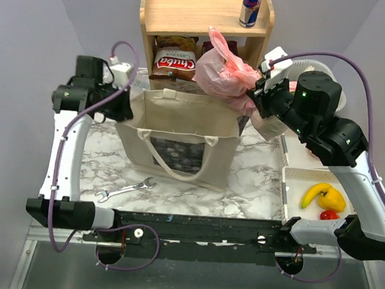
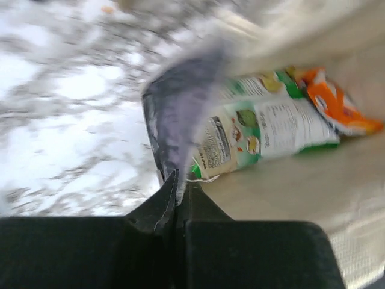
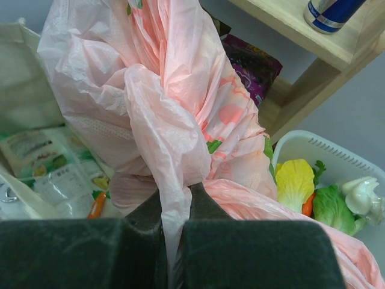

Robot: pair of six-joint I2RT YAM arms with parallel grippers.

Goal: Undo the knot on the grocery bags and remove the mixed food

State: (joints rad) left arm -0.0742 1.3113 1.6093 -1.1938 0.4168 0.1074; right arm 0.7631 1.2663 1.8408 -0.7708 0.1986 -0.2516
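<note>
We see the pink bag (image 1: 224,70) lifted off the table, hanging beside the back right corner of the canvas tote (image 1: 181,114) and in front of the wooden shelf (image 1: 188,15). A bunched twist (image 3: 165,150) of its thin plastic runs down into the right gripper (image 3: 175,201), whose fingers are pressed together on it. We cannot tell whether that twist is still tied. The red print on the bag is too crumpled for us to read.

The tote stands open on the marble table (image 1: 256,182). The left gripper (image 2: 178,183) is pinched tight on a dark flap of fabric at the tote's left rim. Inside the tote lie a green-and-white snack bag (image 2: 264,129) and, just beside it, an orange packet (image 2: 337,105). The view is blurred and we cannot make out their small print.

On the shelf's lower level we read "Chuba" in white on the red band of a brown chip bag (image 1: 174,64). A blue and silver can (image 1: 250,6) stands on the level above, its lettering illegible.

Right of the tote, a white tray (image 1: 295,181) holds a banana (image 1: 313,192), a yellow pepper (image 1: 335,197) and a small red item (image 1: 328,215). A wrench (image 1: 124,191) lies on the table in front of the tote.
</note>
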